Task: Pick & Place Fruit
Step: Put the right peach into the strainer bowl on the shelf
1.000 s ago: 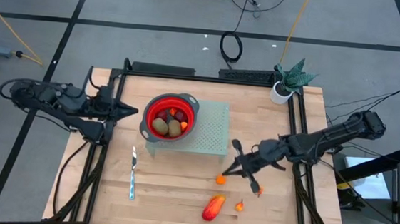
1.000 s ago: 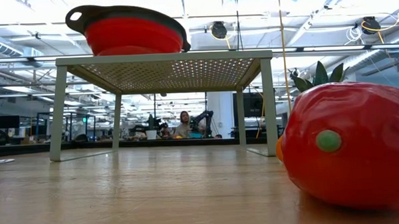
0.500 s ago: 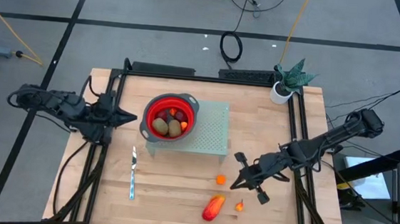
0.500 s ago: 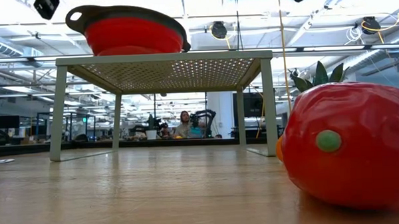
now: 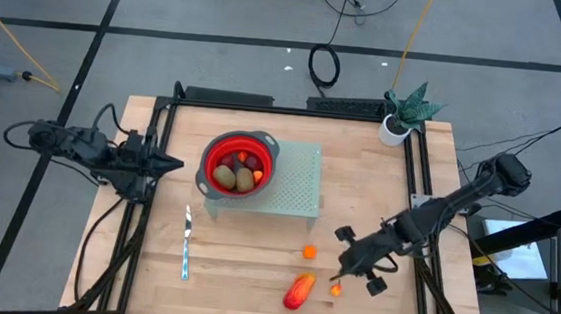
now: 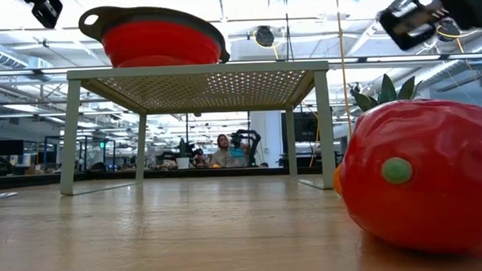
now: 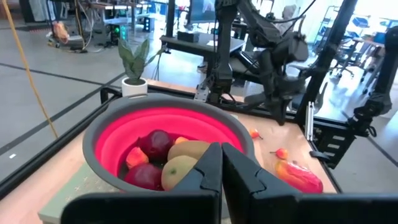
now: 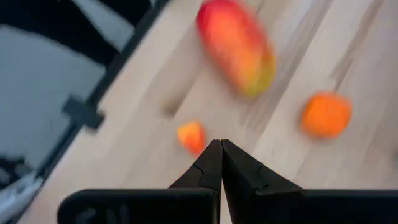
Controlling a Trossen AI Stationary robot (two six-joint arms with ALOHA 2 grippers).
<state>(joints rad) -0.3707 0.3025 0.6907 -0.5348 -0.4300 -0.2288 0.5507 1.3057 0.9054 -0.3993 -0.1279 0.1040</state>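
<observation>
Diagonally lies the elongated fruit (right gripper closed, empty) near the table's front edge.

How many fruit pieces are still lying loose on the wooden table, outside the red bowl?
4: a small round orange piece in front of the pale green rack, a larger elongated red-orange fruit near the front edge, a tiny orange piece beside it, and another small red-orange piece under the right gripper.

In the low view the big red fruit is cut off at the right edge. The right wrist view blurs the mango and orange pieces. The left claw hides part of the bowl.
</observation>
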